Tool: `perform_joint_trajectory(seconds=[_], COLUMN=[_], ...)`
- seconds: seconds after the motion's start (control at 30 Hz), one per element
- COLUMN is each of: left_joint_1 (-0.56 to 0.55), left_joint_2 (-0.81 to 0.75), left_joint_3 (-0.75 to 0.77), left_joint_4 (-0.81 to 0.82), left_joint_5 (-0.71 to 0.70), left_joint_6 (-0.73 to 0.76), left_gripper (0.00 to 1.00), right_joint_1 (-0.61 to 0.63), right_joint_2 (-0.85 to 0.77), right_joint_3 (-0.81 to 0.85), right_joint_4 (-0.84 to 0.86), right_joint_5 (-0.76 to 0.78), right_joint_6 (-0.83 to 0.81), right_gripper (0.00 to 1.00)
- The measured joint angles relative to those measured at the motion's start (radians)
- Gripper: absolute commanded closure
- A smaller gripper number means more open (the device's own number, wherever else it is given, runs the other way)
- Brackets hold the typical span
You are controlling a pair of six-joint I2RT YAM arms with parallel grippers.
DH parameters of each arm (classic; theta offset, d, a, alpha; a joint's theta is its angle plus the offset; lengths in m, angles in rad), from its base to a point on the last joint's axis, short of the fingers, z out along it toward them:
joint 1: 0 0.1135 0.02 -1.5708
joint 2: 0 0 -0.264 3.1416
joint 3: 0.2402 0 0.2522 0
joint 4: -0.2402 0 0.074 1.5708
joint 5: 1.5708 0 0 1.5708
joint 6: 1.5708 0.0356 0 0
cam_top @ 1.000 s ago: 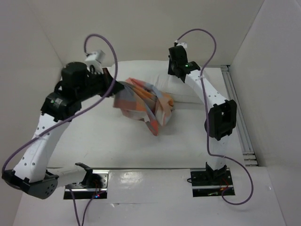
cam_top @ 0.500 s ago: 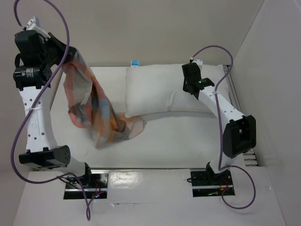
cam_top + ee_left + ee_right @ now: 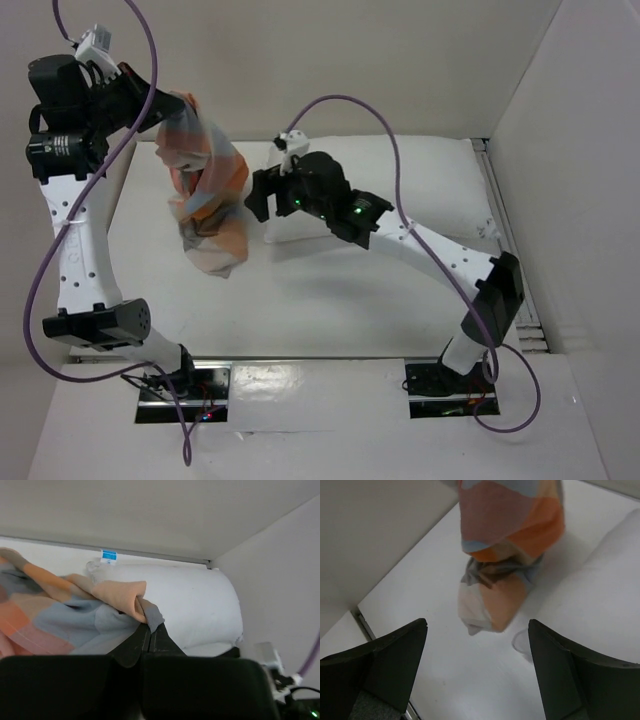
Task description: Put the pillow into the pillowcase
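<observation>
The checked pillowcase hangs bunched and twisted in the air above the left part of the worktop. The plump white pillow lies flat along the far side, nearby.

The white table carries the pillow along its far edge.

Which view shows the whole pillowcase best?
Top external: the pillowcase hangs full length from the left hand. Left wrist shows only part of it, running left from the bunched edge pinched in that shut hand. Right wrist shows only the lower end, in front of the open right hand.
</observation>
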Motion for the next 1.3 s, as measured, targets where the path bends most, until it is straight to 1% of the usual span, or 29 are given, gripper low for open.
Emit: perform_joint_trajectory(seconds=[0.1,0.2,0.37,0.47,0.6,0.63,0.67,0.7,0.73,0.77,0.8,0.87,0.9,0.93,1.1,1.17,1.2,1.23,1.27,1.3], left_joint_1=[0.006,0.001,-0.078,-0.127,-0.148,-0.149,-0.152,-0.153,-0.154,-0.156,-0.158,-0.163,-0.163,-0.164,-0.166,-0.166,-0.168,-0.169,-0.171,-0.174], left_joint_2=[-0.011,-0.024,-0.007,0.020,0.045,0.048,0.049,0.049,0.049,0.049,0.049,0.049,0.049,0.049,0.049,0.049,0.049,0.049,0.049,0.049], left_joint_3=[0.018,-0.010,-0.084,-0.104,-0.104,-0.104,-0.104,-0.104,-0.103,-0.103,-0.103,-0.103,-0.103,-0.103,-0.115,-0.124,-0.128,-0.129,-0.129,-0.130], left_joint_4=[-0.003,-0.002,0.009,0.011,0.013,0.012,0.013,0.013,0.013,0.013,0.014,0.013,0.013,0.013,0.014,0.013,0.012,0.011,0.010,0.011], left_joint_5=[0.071,0.126,0.138,0.136,0.129,0.128,0.127,0.126,0.125,0.125,0.125,0.125,0.125,0.125,0.125,0.127,0.129,0.129,0.130,0.131], left_joint_6=[0.022,0.025,0.025,0.025,0.025,0.025,0.025,0.025,0.025,0.026,0.026,0.032,0.042,0.045,0.056,0.070,0.076,0.081,0.097,0.108], left_gripper=[1.00,1.00,1.00,1.00,1.00,1.00,1.00,1.00,1.00,1.00,1.00,1.00,1.00,1.00,1.00,1.00,0.90,0.72,0.45,0.31], right_joint_1=[0.024,0.016,0.012,0.049,0.152,0.175,0.194,0.211,0.218,0.220,0.219,0.202,0.190,0.173,0.089,0.053,0.035,0.015,-0.009,-0.040], right_joint_2=[0.086,0.149,0.175,0.175,0.178,0.184,0.191,0.202,0.212,0.221,0.228,0.233,0.235,0.236,0.239,0.217,0.193,0.166,0.132,0.095], right_joint_3=[0.056,0.122,0.240,0.293,0.295,0.295,0.295,0.295,0.294,0.288,0.274,0.236,0.220,0.214,0.215,0.175,0.142,0.104,0.061,0.022], right_joint_4=[0.028,0.019,0.016,0.026,0.065,0.075,0.088,0.105,0.121,0.143,0.167,0.219,0.234,0.239,0.277,0.303,0.304,0.307,0.307,0.302], right_joint_5=[-0.030,-0.034,-0.042,0.010,0.143,0.176,0.205,0.241,0.270,0.302,0.335,0.393,0.411,0.428,0.483,0.489,0.489,0.483,0.478,0.475], right_joint_6=[-0.025,-0.055,-0.110,-0.161,-0.240,-0.257,-0.273,-0.285,-0.296,-0.308,-0.310,-0.311,-0.307,-0.307,-0.287,-0.267,-0.251,-0.229,-0.204,-0.177], right_gripper=[0.13,0.14,0.14,0.16,0.20,0.29,0.33,0.42,0.61,0.69,0.76,0.82,0.97,1.00,1.00,1.00,1.00,1.00,1.00,1.00])
